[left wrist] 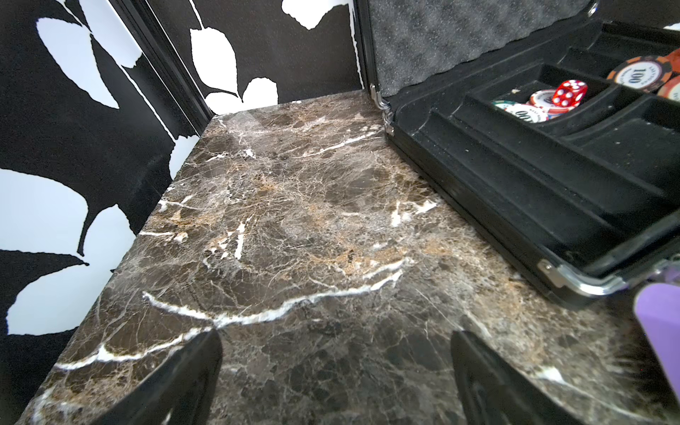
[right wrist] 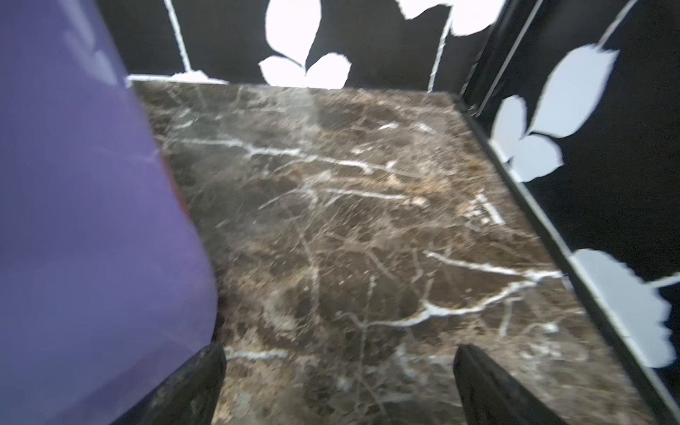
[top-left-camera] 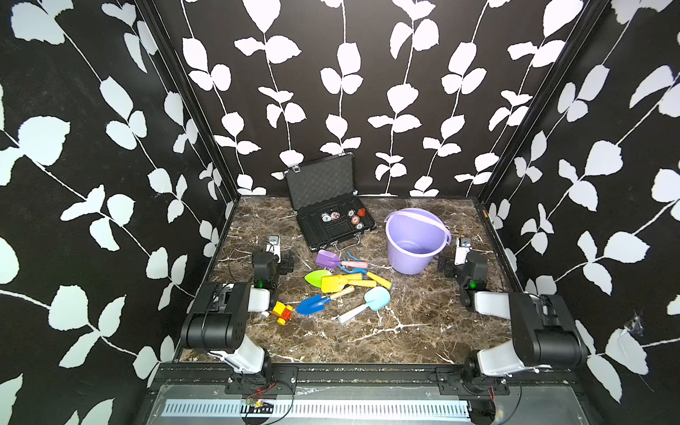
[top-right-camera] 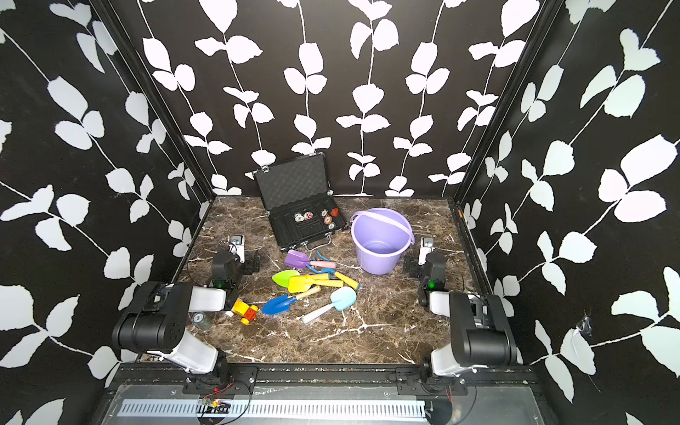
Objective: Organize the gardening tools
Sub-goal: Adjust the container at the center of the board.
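Plainly, the tools [top-left-camera: 333,283] lie heaped in the middle of the table [top-left-camera: 404,331], near the purple bucket [top-left-camera: 408,257]. The left gripper [left wrist: 335,353] and right gripper [right wrist: 338,364] both stand released, empty, apart from the heap. We judge the tools light, stiff, slick plastic, best pinched across a stick handle.

The only mark that can be read is the number "100", printed on the white centre of a round orange-and-black edged poker chip [left wrist: 633,76]. The chip lies in the open black foam-lined case [left wrist: 515,191] at 12 o'clock on the brown marble table [left wrist: 294,220]. The lettering around its rim is too small to read.
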